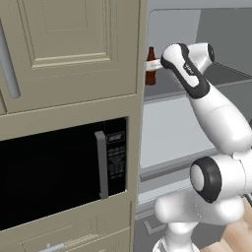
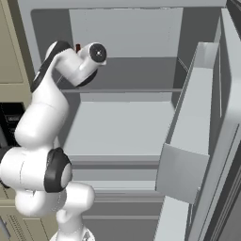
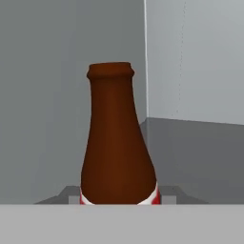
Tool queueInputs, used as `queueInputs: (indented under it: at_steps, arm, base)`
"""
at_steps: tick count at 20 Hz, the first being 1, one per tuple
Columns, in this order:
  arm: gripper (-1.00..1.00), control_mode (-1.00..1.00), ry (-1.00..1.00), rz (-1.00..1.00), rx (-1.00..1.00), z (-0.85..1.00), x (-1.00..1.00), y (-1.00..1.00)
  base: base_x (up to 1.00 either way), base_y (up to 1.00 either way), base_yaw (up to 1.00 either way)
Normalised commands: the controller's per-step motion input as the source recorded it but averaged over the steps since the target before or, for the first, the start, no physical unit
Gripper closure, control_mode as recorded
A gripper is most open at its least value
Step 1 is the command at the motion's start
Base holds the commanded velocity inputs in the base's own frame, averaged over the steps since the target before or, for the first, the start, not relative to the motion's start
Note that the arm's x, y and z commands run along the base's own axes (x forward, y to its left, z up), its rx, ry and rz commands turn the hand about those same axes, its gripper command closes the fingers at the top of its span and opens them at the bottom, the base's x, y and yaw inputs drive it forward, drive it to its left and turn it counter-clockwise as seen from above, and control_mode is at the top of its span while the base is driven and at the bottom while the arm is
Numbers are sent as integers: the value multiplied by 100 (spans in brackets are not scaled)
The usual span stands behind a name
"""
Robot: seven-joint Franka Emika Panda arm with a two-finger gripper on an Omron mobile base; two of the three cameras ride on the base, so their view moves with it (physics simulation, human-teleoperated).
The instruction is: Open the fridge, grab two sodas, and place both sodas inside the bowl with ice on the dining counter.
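1. A brown soda bottle (image 3: 118, 143) stands upright on an upper shelf (image 1: 170, 88) of the open fridge (image 2: 122, 117), at nine o'clock of that shelf in the left base view.
2. The gripper (image 3: 119, 200) pinches the bottle at its red label, one jaw on each side.
3. A beige cabinet (image 1: 69, 54) with a black microwave (image 1: 59, 172) stands at nine o'clock of the fridge.

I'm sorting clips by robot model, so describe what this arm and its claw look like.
The arm is glossy white, built of rounded tubular segments with bulbous joints. Dark, near-black bands ring the joints, and a black strip with small pale markings runs along the forearm. A round dark cap closes one wrist joint. No loose cables show. Of the claw, the hand view shows two small grey fingertips.
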Motion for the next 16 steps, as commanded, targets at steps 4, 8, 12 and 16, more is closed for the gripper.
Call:
queueInputs:
  at_steps: [4,8,12,16]
  arm:
    - [100,-100,0,0,5,25,-51,-51]
    - [100,-100,0,0,1,21,-91,-4]
    - [100,-100,0,-5,0,6,-100,36]
    - [100,-100,0,-9,0,0,-100,45]
  base:
    - [0,0,0]
    - [0,0,0]
    - [0,0,0]
    - [0,0,0]
